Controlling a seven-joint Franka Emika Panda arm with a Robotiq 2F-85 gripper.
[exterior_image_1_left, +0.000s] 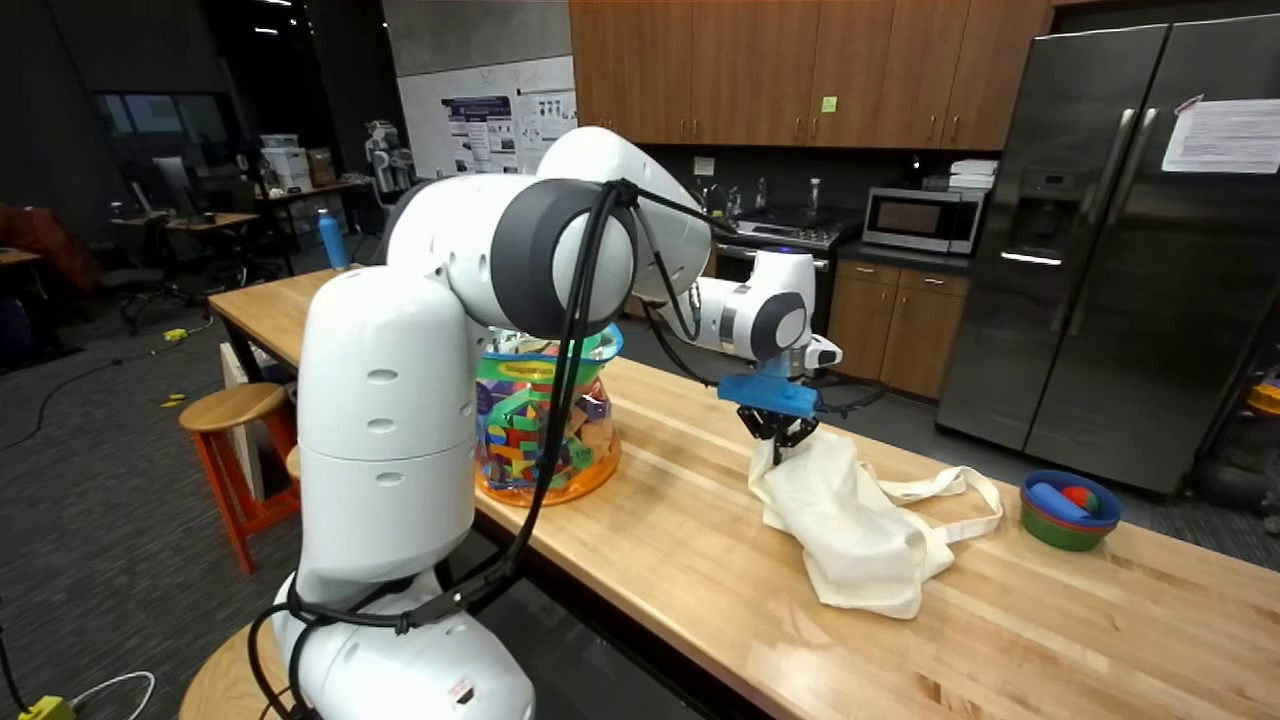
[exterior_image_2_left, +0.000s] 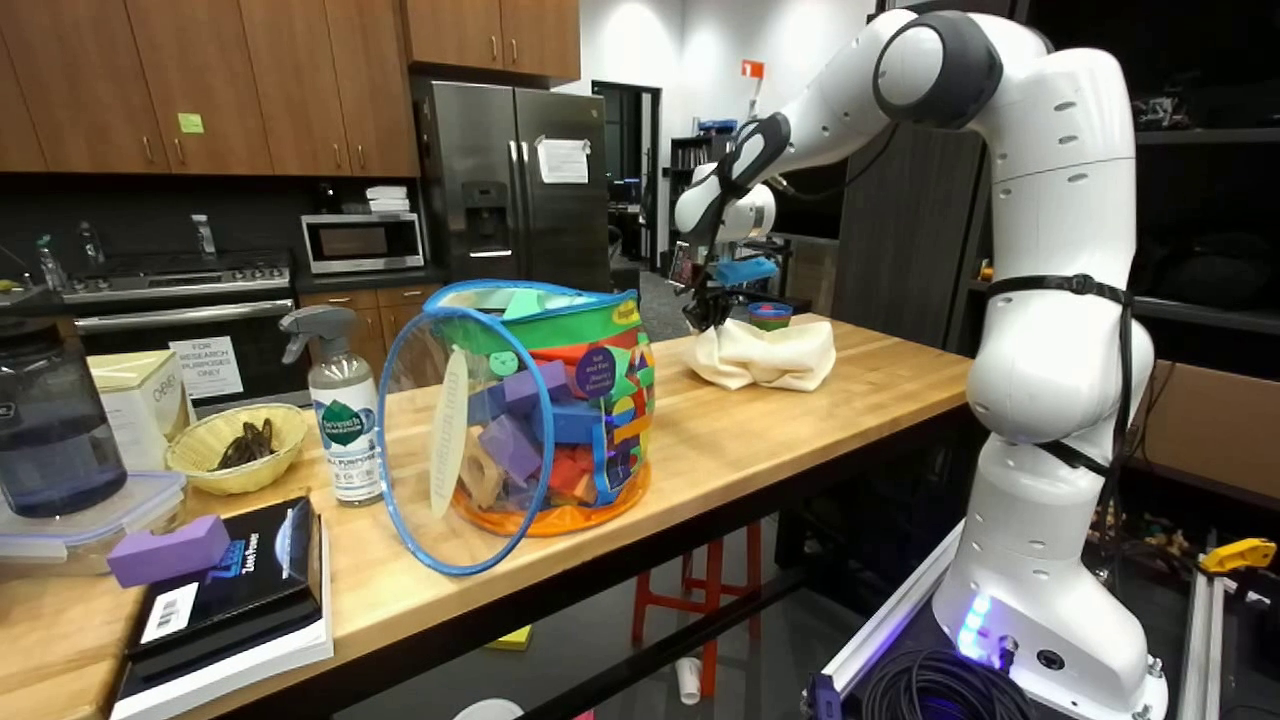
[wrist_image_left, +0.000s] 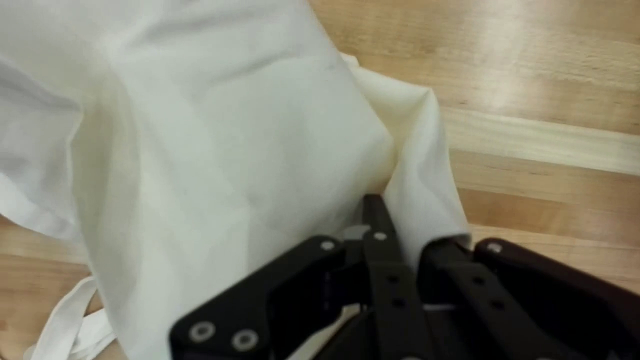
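1. The bench (exterior_image_1_left: 690, 490) is long and wooden; in an exterior view its near edge slants down to the bottom of the frame, while the far edge faces the kitchen side.

2. The robot arm (exterior_image_2_left: 1060, 200) has its base off the bench, past the near edge; its upper links cross that edge high up, and the wrist drops over the wood.

3. The container of blocks (exterior_image_2_left: 575, 333) stands upright close to the near edge, its round flap (exterior_image_2_left: 450, 430) out to one side.

4. The cloth bag (exterior_image_1_left: 860, 530), cream and slumped, lies on the bench well apart from the container of blocks, wood surface running between them. Its lower end is set in from the near edge; its straps (exterior_image_1_left: 970, 528) trail toward the far edge.

5. The spray bottle (exterior_image_2_left: 345, 430) is upright just beside the flap, farther in from the near edge.

6. The nested bowls (exterior_image_1_left: 1065, 538) sit near the far edge, a narrow gap from the straps.

7. The claw (wrist_image_left: 407, 225) is narrow, pinching a fold (wrist_image_left: 425, 200) of the cloth bag at the end away from the nested bowls. In the wrist view fabric runs between the fingers (wrist_image_left: 382, 255); bench wood shows to the right.
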